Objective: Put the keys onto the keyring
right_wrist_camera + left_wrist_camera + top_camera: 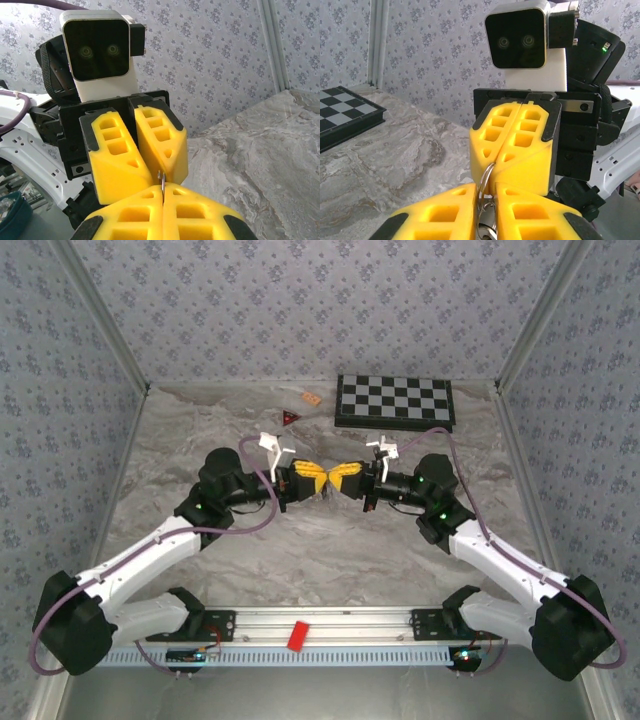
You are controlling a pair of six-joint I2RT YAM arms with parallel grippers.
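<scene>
From above, your two arms meet tip to tip over the marble table (300, 550), on the near side of the chessboard (394, 402) and a little to its left. The left gripper (312, 478) and the right gripper (345, 477) point at each other, and their yellow tips almost touch.

In the left wrist view, the chessboard lies at the left edge and the right gripper faces you, well to the right of it. Its fingers (530, 140) are pressed together. The upper end of the keyring (482, 182) is caught in the seam at their tips. The ring runs down into the narrow slot between the left gripper's own fingers (440, 212), which close in against it from both sides. A small metal bit (487, 231) sits at the ring's lower end. You cannot tell from here whether it is one of the keys.

In the right wrist view, your own fingers (130, 215) are fully closed, and a thin edge of the keyring stands up out of their seam. The left gripper's tips come down right onto that edge, with only a slit between its fingers.
</scene>
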